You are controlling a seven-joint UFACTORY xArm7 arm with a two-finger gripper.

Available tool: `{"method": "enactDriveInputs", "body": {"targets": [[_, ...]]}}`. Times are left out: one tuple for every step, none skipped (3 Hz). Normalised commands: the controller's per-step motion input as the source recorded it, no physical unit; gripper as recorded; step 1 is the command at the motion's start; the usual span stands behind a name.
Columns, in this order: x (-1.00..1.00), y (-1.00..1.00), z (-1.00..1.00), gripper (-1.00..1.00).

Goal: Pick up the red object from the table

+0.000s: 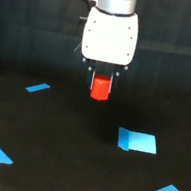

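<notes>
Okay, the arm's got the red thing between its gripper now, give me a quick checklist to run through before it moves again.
1. Red object sits in the gripper: ok, it shows right below the white gripper body.
2. Object is off the table: looks ok, it appears above the black surface, though one view cannot confirm the gap.
3. Grip is firm on both sides: cannot tell, the fingers are dark against the background.
4. Object hangs straight: ok, it looks upright.
5. Blue patch is away from the gripper: ok, it lies lower, toward the exterior view's right.
6. Blue strips are apart from the object: ok.
</notes>
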Motion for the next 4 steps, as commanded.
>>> {"method": "enactDriveInputs", "body": {"targets": [[-0.06, -0.03, 0.01, -1.00], [-0.08, -0.03, 0.13, -0.91], [-0.09, -0.03, 0.06, -0.93], [-0.08, 0.07, 0.11, -1.00]]}}
